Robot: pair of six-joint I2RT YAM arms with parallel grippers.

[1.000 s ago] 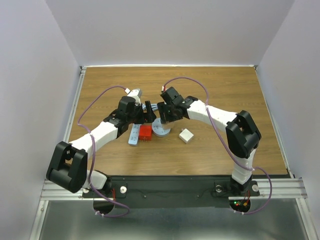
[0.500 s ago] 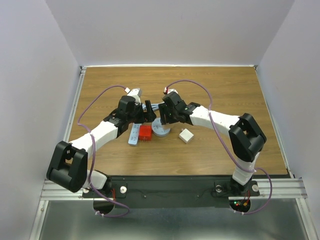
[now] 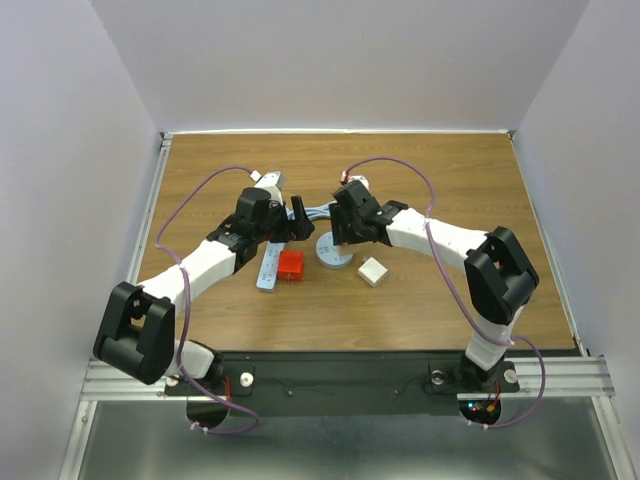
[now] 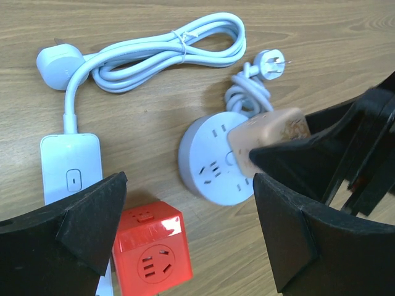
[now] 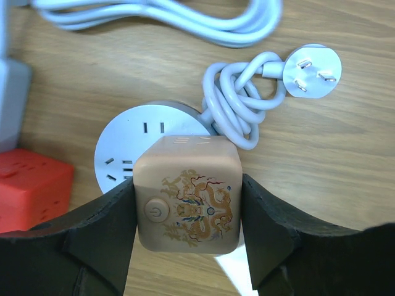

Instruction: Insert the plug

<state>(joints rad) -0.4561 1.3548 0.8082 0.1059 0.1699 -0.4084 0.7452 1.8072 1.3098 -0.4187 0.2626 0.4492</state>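
Observation:
My right gripper (image 5: 188, 209) is shut on a tan cube plug with a dragon print (image 5: 188, 194). It holds the plug over the near right part of a round white socket hub (image 5: 123, 145). I cannot tell whether plug and hub touch. In the top view the right gripper (image 3: 345, 228) is over the hub (image 3: 334, 251). My left gripper (image 4: 188, 209) is open and empty, above the table between a red cube socket (image 4: 151, 250) and the hub (image 4: 213, 166). The tan plug (image 4: 265, 135) shows at its right. In the top view the left gripper (image 3: 295, 222) is just left of the right one.
A white power strip (image 4: 70, 166) lies left of the red cube, its coiled cable (image 4: 166, 52) behind. The hub's own cord ends in a three-pin plug (image 5: 311, 71). A small white cube (image 3: 372, 271) sits right of the hub.
My right gripper has moved a little right and back with the tan plug. The round hub has shifted slightly right with it. The left arm has barely moved.

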